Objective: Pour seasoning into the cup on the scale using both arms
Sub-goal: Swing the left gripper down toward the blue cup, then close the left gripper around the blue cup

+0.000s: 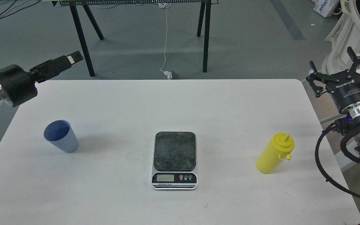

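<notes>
The light-blue ribbed cup (61,136) stands upright on the white table (180,103) at the left. The scale (174,151) sits at the table's middle with a bare dark platform. The yellow seasoning bottle (275,153) stands upright at the right, nozzle up. My left gripper (73,58) hangs over the table's far left corner, well above and behind the cup; it is seen edge-on, so its fingers merge into one bar. My right gripper (338,68) is open and empty beyond the table's right edge, above and behind the bottle.
Black trestle legs (81,40) and a white cable (166,37) stand on the grey floor behind the table. A white frame (342,34) stands at the far right. The right arm's black hose (322,162) loops beside the table's right edge.
</notes>
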